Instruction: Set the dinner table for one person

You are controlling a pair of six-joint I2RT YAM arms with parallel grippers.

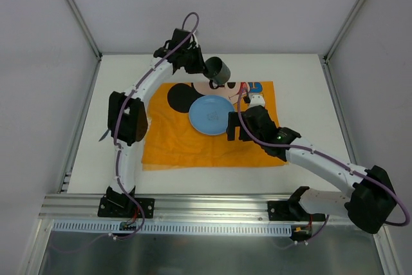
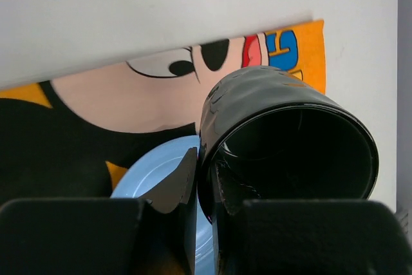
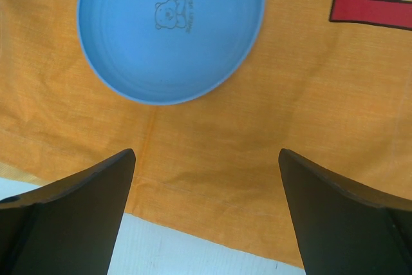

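1. The left gripper (image 2: 205, 191) grasps the rim of a black cup (image 2: 290, 133) above the orange placemat (image 1: 187, 149).
2. The right gripper (image 3: 206, 152) stands released near the blue plate (image 3: 170, 30).
3. The white dinner table (image 1: 296, 78) lies under the placemat.

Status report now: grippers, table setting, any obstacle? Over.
Left gripper shut on black cup rim, cup tilted over far edge of placemat. Right gripper open, empty, near blue plate. Plate on placemat on dinner table. No obstacle seen.

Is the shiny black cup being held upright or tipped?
Tipped. The shiny black cup, pinched at its rim by the left tool, shows its side from above and its mouth to the wrist camera.
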